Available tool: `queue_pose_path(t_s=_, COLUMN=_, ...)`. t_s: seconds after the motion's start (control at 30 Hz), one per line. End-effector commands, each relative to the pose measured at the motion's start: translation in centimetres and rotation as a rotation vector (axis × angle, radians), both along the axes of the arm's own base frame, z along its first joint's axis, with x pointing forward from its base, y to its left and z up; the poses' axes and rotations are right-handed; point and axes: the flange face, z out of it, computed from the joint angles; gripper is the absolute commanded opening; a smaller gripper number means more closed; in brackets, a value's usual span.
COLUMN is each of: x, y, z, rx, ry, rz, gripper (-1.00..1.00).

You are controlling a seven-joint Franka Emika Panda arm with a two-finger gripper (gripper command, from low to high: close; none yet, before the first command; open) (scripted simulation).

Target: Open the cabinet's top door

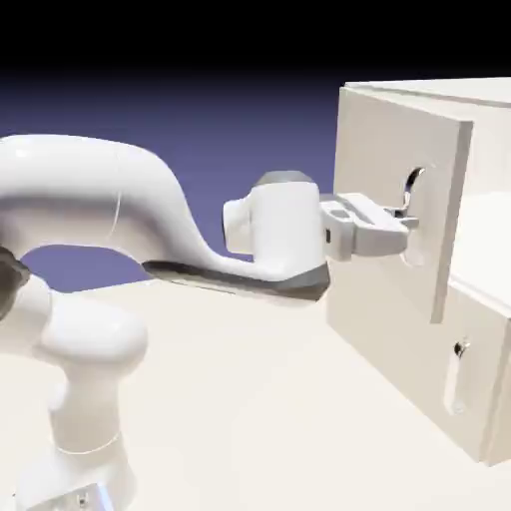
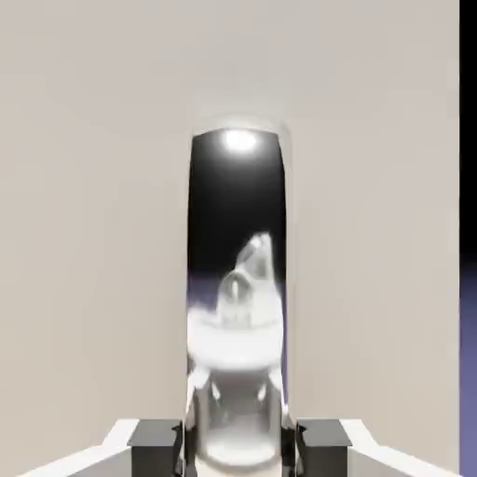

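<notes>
The cream-white cabinet (image 1: 486, 120) stands at the exterior view's right. Its top door (image 1: 374, 279) is the large upper panel, and its thick right-hand edge stands a little proud of the cabinet body. A vertical silver handle (image 1: 412, 187) stands out from the door's flat face. My gripper (image 1: 403, 222) reaches straight to the handle and is shut on it. In the hand view the shiny handle (image 2: 238, 279) runs up between the two grey fingertips (image 2: 154, 445), which press on its sides, with the flat door (image 2: 93, 233) filling the rest.
Below the top door is the shorter lower panel (image 1: 479, 399) with its small silver handle (image 1: 460, 351). The white arm (image 1: 120, 200) arches in from the lower left over the pale table (image 1: 250, 399).
</notes>
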Motion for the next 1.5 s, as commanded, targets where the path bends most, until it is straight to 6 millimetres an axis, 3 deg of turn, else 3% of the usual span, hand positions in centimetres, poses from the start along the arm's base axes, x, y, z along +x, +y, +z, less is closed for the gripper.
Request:
queue_pose_path(t_s=0.0, x=-0.6, y=0.4, z=0.0, rx=0.002, ry=0.000, rz=-0.015, gripper=-1.00)
queue_pose_path(t_s=0.4, x=-7.3, y=5.5, z=0.0, rx=0.003, ry=-0.001, rz=-0.172, gripper=-1.00)
queue_pose_path(t_s=1.1, x=-14.6, y=13.5, z=0.0, rx=0.003, ry=-0.001, rz=-0.375, gripper=-1.00)
queue_pose_path(t_s=1.47, x=-18.6, y=19.8, z=0.0, rx=0.003, ry=-0.001, rz=-0.515, gripper=-1.00)
